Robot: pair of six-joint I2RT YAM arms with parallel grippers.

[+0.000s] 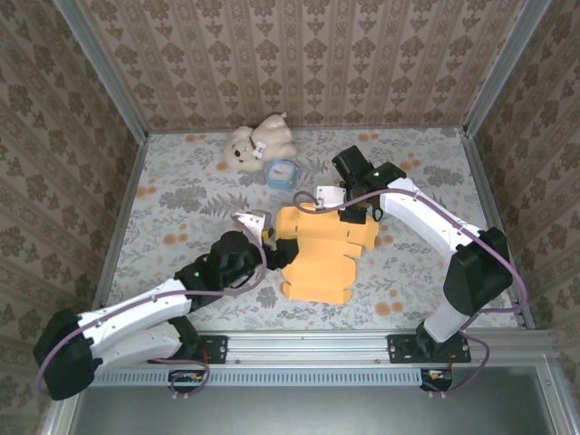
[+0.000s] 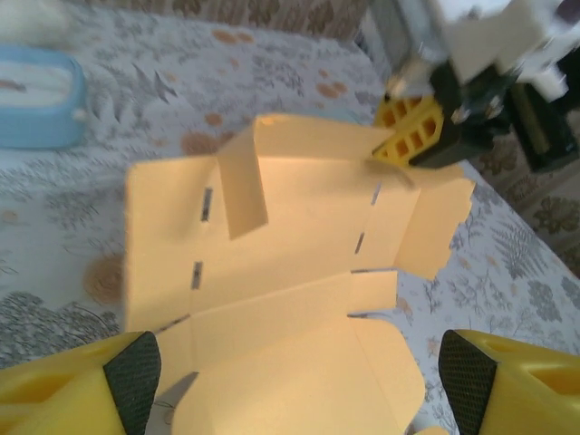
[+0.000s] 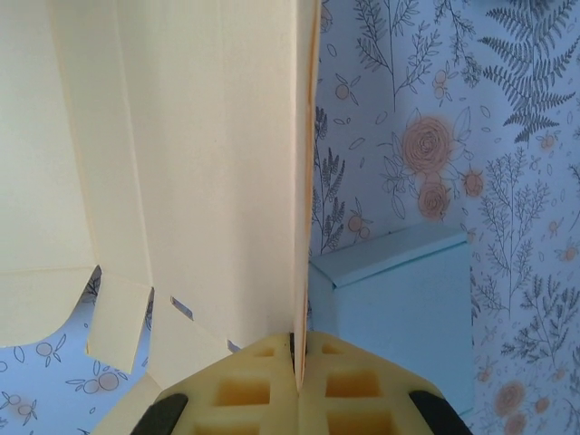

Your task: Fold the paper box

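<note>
**Top external view.** We find the paper box [image 1: 319, 258] lying mostly flat at the middle of the bench [image 1: 181, 195], between the two arms. The right claw [image 1: 319, 201] meets its far edge. The left claw [image 1: 254, 222] stands just beside its left edge. A plush toy [image 1: 258, 140] and a blue container [image 1: 283, 172] sit near the far side of the sheet. Risk: if the sheet is dragged farther away, we judge it may push against the blue container.

**Left wrist view.** The left claw [image 2: 299, 381] is spread wide and grips nothing. The paper box lies below and ahead of it, with one narrow flap [image 2: 240, 181] standing up. The right claw [image 2: 408, 136] pinches the far right part of the sheet. Risk: closing from here may catch a flat panel instead of a flap and crease it off the scored line.

**Right wrist view.** The right claw [image 3: 294, 349] is clamped tight on a thin raised panel of the paper box [image 3: 181, 181]. We note that the hold sits at the very edge. Risk: a pull from the left side may slip the card out of the grip or tear it at the slots.
</note>
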